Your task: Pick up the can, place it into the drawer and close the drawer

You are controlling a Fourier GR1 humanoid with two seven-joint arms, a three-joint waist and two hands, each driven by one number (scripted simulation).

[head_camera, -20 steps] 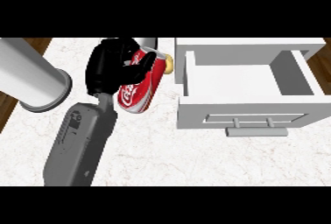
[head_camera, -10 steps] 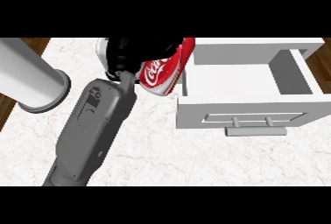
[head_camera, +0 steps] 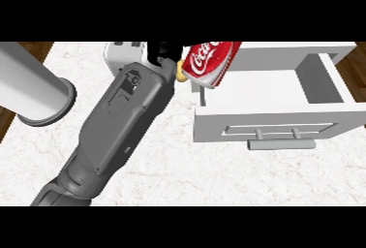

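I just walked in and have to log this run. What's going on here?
The robot's left hand is curled round a red can and holds it tilted in the air over the left edge of an open drawer on the counter. The can is not yet inside, and the drawer is not yet closed. The right hand does not show; the left hand's grey forearm sits at the view's left.

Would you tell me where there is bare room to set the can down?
The drawer has a bare floor between its walls. The counter below its front, right of the forearm, is free. It is crowded at the drawer's left wall, where the left hand holds the can.
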